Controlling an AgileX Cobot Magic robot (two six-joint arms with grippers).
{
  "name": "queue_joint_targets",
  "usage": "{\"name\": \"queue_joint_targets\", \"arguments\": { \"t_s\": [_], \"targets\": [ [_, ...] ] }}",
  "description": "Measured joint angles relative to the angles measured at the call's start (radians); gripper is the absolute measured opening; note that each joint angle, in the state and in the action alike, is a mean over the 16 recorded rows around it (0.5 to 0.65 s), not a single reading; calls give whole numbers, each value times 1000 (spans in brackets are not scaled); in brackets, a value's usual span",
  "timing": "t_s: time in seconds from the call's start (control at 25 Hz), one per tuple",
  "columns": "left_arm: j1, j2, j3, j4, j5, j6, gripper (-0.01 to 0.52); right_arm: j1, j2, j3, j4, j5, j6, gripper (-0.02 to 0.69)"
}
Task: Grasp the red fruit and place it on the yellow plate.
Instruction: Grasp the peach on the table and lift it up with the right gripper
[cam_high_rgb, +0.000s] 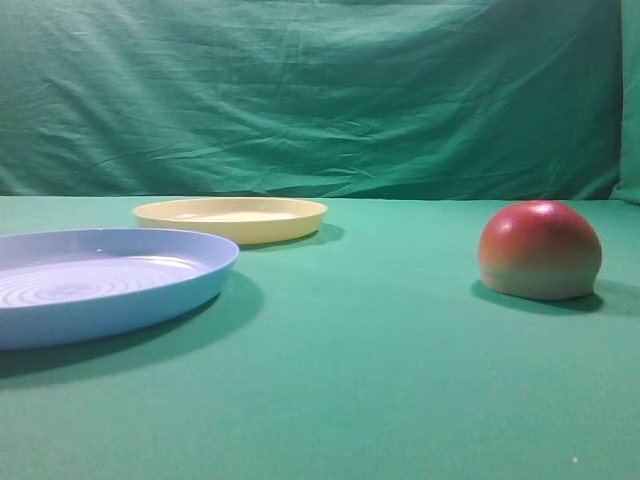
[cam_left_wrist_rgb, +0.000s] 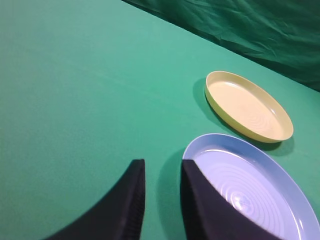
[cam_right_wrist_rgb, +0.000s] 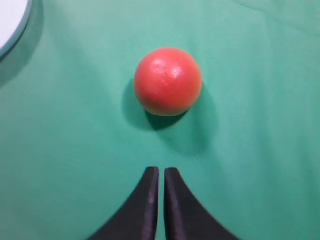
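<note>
Red fruit (cam_high_rgb: 540, 250) sits flat-side down on the green counter (cam_high_rgb: 380, 400), right side, well apart from yellow plate (cam_high_rgb: 231, 218). Right pincer (cam_right_wrist_rgb: 158, 172) closed, empty, hovering just short of the fruit. Left pincer (cam_left_wrist_rgb: 162, 167) slightly open, empty, above the blue plate (cam_left_wrist_rgb: 260, 190) edge.

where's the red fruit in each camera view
Exterior high: red fruit at right, on the green cloth.
Left wrist: not in it.
Right wrist: upper centre, ahead of the right gripper.
Shared landmark: the light-blue plate, in all three views.
</note>
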Motion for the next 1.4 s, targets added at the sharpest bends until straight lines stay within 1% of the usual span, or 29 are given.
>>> {"name": "queue_joint_targets", "arguments": {
  "t_s": [0.08,0.16,0.24,0.64,0.76,0.8,0.88,1.08,1.24,1.4],
  "targets": [
    [0,0,0,0,0,0,157,32,42,-26,-29,-13,17,30],
    [0,0,0,0,0,0,157,57,82,-50,-52,-26,27,74],
    [0,0,0,0,0,0,157,75,121,-71,-67,-40,29,143],
    [0,0,0,0,0,0,157,97,303,-116,-84,-129,3,540],
    [0,0,0,0,0,0,157,97,357,-118,-87,-165,-2,615],
    [0,0,0,0,0,0,157,97,374,-118,-88,-177,-3,625],
    [0,0,0,0,0,0,157,97,407,-119,-91,-200,-3,624],
    [0,0,0,0,0,0,157,97,471,-120,-97,-252,-4,580],
    [0,0,0,0,0,0,157,97,500,-124,-102,-275,-4,514],
    [0,0,0,0,0,0,157,97,515,-151,-105,-269,-4,415]
  ]
}}
